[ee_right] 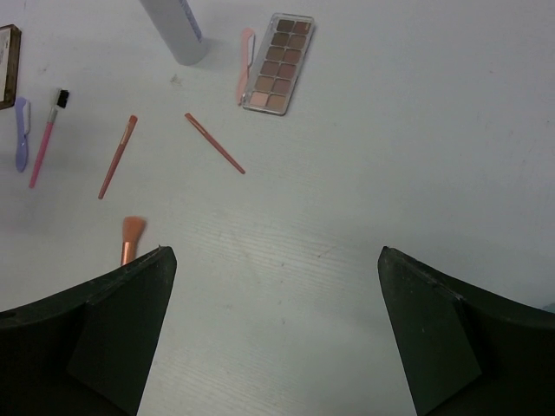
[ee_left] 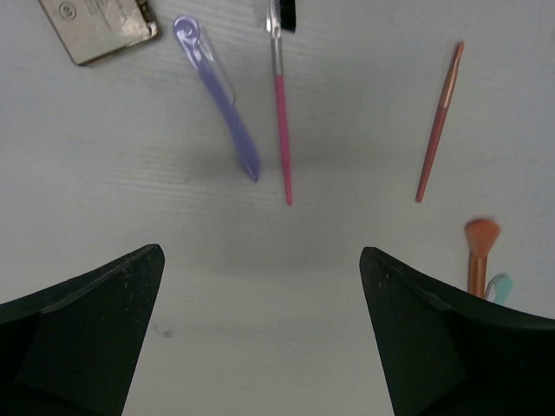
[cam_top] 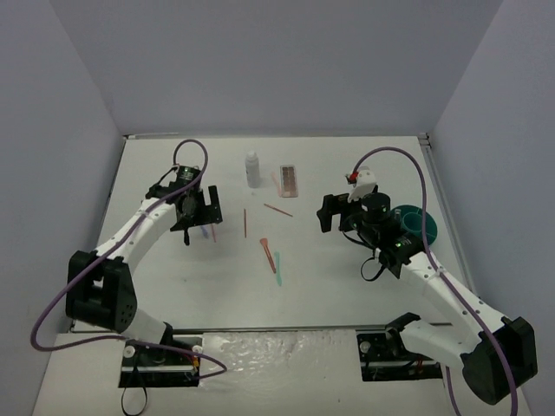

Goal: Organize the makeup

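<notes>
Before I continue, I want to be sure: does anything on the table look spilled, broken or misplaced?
Nothing looks spilled or broken. The white bottle stands upright and the eyeshadow palette lies flat. The orange brush, teal stick, pink-brown stick and others merely lie scattered at mixed angles.

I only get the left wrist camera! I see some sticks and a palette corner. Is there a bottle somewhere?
Observer: Yes, a whitish bottle stands upright at the far middle of the table.
Operator: Is there another palette?
Observer: Yes, a brown-pink palette lies just right of that bottle.
Operator: And a tub?
Observer: A teal tub sits at the table's right side.
</notes>
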`<act>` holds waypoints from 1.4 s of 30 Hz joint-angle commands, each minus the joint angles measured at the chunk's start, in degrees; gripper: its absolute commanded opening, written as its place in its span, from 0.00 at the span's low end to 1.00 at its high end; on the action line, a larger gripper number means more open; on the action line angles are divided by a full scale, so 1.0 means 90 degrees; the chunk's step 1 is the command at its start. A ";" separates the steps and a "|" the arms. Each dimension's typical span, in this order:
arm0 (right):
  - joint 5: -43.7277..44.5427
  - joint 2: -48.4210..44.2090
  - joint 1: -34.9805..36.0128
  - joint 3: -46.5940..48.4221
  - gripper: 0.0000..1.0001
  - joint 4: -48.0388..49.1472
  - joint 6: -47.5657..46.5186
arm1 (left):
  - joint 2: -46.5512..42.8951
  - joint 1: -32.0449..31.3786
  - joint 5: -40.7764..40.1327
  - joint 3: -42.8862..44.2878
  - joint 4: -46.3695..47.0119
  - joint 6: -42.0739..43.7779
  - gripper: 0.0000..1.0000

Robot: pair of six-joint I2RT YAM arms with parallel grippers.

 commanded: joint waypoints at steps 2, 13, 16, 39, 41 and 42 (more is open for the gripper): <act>-0.0039 -0.0246 0.0000 -0.0173 1.00 0.0457 -0.0161 | 0.1059 -0.0103 -0.0133 0.1396 -0.0231 -0.0413 0.86; 0.0023 -0.0466 0.0000 -0.0406 1.00 0.0680 -0.0163 | 0.2449 -0.0132 -0.0324 0.2258 -0.0565 -0.0388 0.59; 0.0042 -0.0536 0.0000 -0.0428 1.00 0.0676 -0.0173 | 0.2704 -0.0126 -0.0360 0.2384 -0.0629 -0.0372 0.54; 0.0052 -0.0715 0.0009 -0.0358 1.00 0.0615 -0.0173 | 0.2669 -0.0089 -0.0411 0.1354 0.0294 -0.0378 0.00; 0.0023 -0.0764 0.0002 -0.0316 1.00 0.0566 -0.0165 | 0.2373 -0.0153 -0.0453 0.1255 0.0357 -0.0349 0.00; 0.0005 -0.0789 0.0000 -0.0290 1.00 0.0539 -0.0156 | 0.2219 -0.0193 -0.0467 0.1203 0.0396 -0.0326 0.00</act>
